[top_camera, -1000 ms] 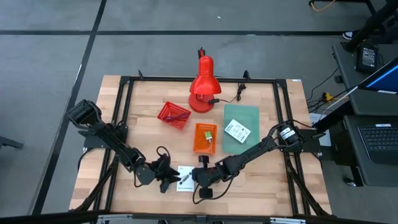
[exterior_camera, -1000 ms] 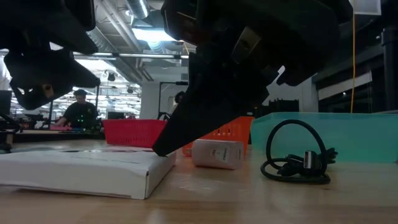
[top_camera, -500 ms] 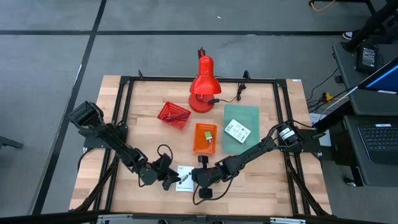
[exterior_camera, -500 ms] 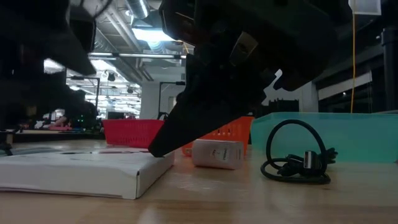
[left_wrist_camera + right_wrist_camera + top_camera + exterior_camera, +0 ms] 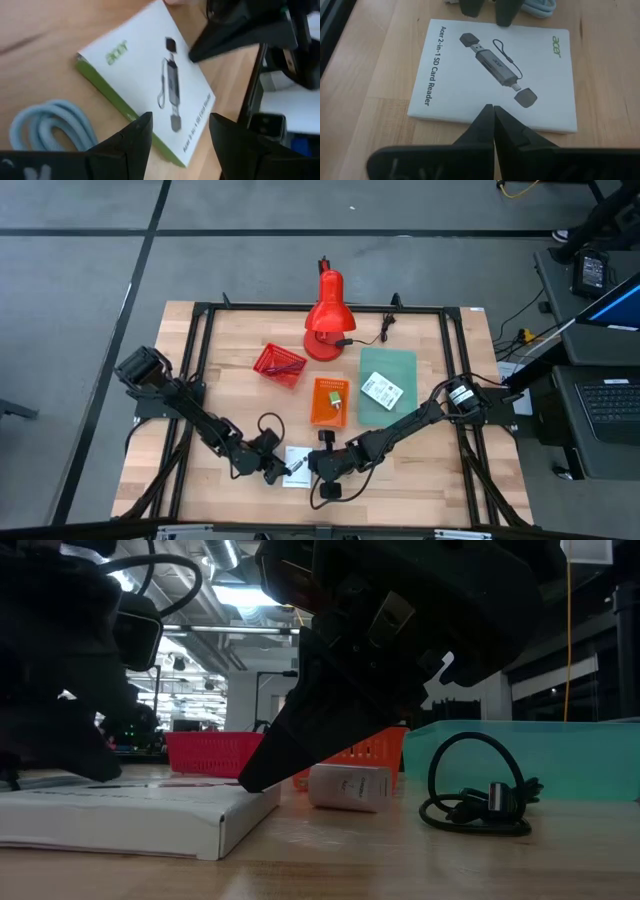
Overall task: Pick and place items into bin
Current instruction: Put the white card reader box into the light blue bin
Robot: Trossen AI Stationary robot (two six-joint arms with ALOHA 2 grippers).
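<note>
Down on the tabletop (image 5: pixel 400 475), the white packet (image 5: pixel 492 75) lies flat between the left pincer (image 5: pixel 177 137), fingers apart, and the right pincer (image 5: pixel 493 120), pinched closed, coiled cable (image 5: pixel 52 127) beside.

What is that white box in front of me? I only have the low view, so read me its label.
Observer: The right wrist view shows the white box printed "acer" and "2-in-1 SD Card Reader", with a drawing of the reader on it.
Operator: Now tell me how both sets of fingers stand.
Observer: They face each other across the box. The left gripper has its fingers open over one edge, and the right gripper has its fingers shut, with the tips over the opposite edge.
</note>
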